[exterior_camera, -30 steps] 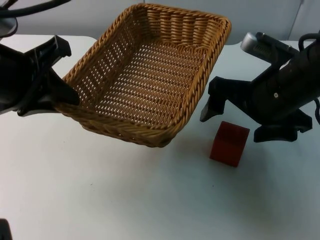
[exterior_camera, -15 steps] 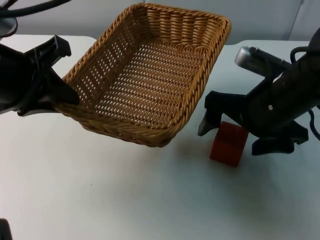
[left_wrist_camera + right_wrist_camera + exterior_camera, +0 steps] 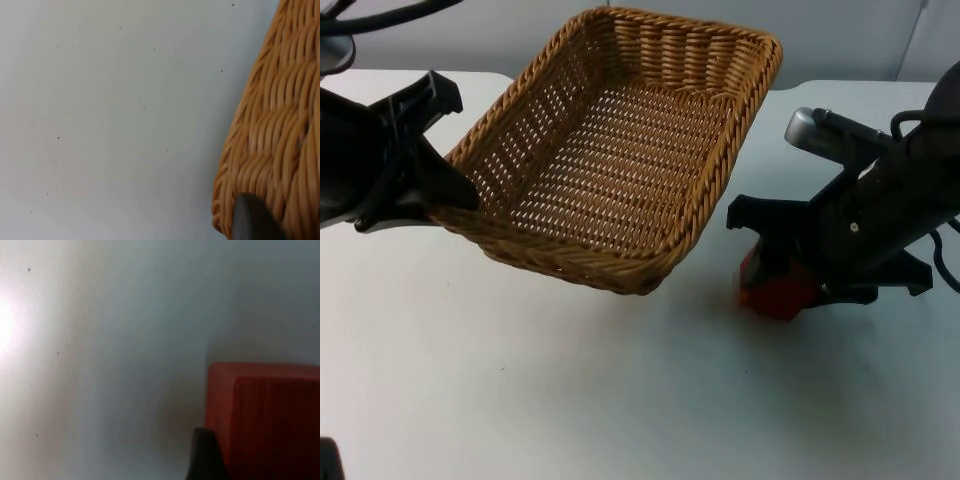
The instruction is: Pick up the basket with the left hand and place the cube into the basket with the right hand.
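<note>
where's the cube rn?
Top view: the red cube sits on the table right of the basket, under the right hand.

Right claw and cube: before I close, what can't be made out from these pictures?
- Red cube, top view: the right claw covers most of it, so finger-to-side contact is hidden.
- Right wrist view: cube cut off by the edge; one fingertip shows beside it, the other finger hidden.
- Left claw at the basket rim: in the top view the arm hides its grip; the left wrist view shows one fingertip against wicker.
</note>
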Tool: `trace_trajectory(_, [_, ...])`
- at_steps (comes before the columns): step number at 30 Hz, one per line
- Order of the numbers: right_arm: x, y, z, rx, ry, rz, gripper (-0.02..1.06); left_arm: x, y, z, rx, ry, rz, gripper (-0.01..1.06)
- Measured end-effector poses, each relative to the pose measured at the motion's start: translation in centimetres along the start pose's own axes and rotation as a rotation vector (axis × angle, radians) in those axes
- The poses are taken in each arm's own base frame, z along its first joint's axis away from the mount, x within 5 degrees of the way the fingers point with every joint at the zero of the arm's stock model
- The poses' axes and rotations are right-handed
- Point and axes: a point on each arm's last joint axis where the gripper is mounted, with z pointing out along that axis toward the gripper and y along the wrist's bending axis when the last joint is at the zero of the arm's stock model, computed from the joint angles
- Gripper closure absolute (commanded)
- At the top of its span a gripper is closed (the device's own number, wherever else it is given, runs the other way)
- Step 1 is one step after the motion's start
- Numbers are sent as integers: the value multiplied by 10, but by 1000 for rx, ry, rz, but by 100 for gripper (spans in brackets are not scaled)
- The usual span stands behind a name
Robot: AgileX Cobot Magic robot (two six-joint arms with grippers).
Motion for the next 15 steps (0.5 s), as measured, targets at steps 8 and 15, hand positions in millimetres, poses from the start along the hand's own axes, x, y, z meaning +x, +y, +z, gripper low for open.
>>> trace_trajectory(8, [-18, -10, -11, -3, -106, 82, 104, 0, 0, 0, 0, 0, 0, 105])
trace_trajectory(15, [-53, -35, -51, -7, -288, 134, 104, 0, 0, 0, 0, 0, 0, 105])
